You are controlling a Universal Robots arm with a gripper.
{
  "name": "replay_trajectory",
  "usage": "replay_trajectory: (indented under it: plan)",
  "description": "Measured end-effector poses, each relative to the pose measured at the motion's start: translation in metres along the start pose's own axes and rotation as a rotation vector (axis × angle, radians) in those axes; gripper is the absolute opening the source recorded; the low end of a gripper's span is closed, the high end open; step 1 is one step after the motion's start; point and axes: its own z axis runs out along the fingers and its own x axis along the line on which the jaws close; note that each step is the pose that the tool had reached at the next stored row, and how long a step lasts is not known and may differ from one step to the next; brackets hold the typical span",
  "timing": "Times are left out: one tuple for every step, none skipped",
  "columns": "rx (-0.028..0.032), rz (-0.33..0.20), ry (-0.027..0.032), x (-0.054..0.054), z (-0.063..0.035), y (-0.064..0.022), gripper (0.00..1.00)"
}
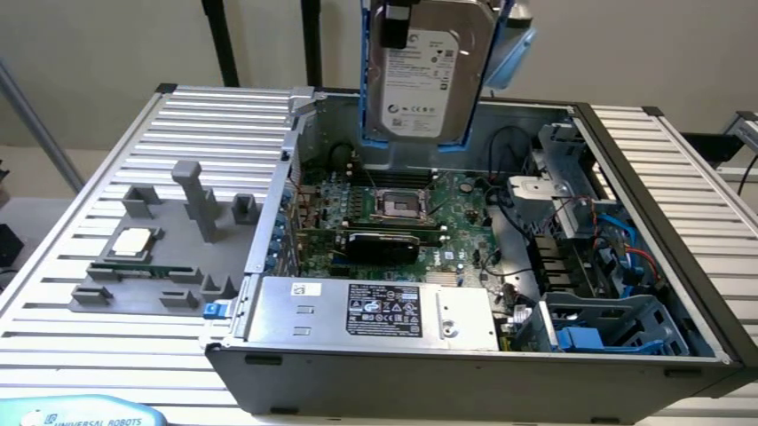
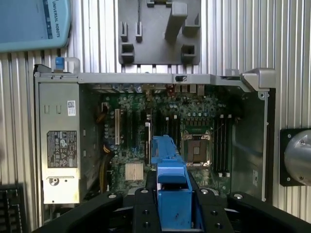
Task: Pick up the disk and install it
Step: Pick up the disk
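"UNIVERSAL ROBOTS" stands on the light blue rounded plastic casing (image 1: pixel 81 415) at the exterior view's lower left. The white label on the silver-grey metal disk (image 1: pixel 429 71) is unreadable.

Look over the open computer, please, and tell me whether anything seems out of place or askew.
Only the disk stands out: it hangs upright in the air above the open case, gripped by the fingers rather than seated in a bay. Nothing looks spilled or damaged.
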Motion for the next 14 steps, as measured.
replay_trajectory:
  plan:
    - [0.0000,0.000,0.0000,0.003,0.0000,-0.0025,0.33]
    - [-0.0001,0.000,0.0000,0.005,0.0000,-0.0051,0.33]
    - [0.0000,0.000,0.0000,0.008,0.0001,-0.0079,0.33]
    - [0.0000,0.000,0.0000,0.011,0.0001,-0.0105,0.33]
    - [0.0000,0.000,0.0000,0.014,0.0002,-0.0131,0.33]
    - [0.0000,0.000,0.0000,0.017,0.0003,-0.0157,0.33]
    - [0.0000,0.000,-0.0001,0.020,0.0004,-0.0183,0.33]
    - [0.0000,0.000,0.0000,0.023,0.0005,-0.0211,0.33]
    - [0.0000,0.000,0.0000,0.026,0.0006,-0.0237,0.33]
    - [0.0000,0.000,0.0000,0.028,0.0007,-0.0262,0.33]
    - [0.0000,0.000,0.0000,0.031,0.0008,-0.0288,0.33]
    - [0.0000,0.000,0.0001,0.034,0.0009,-0.0314,0.33]
    - [0.0000,0.000,0.0000,0.037,0.0011,-0.0340,0.33]
    - [0.0000,0.000,0.0000,0.040,0.0012,-0.0365,0.33]
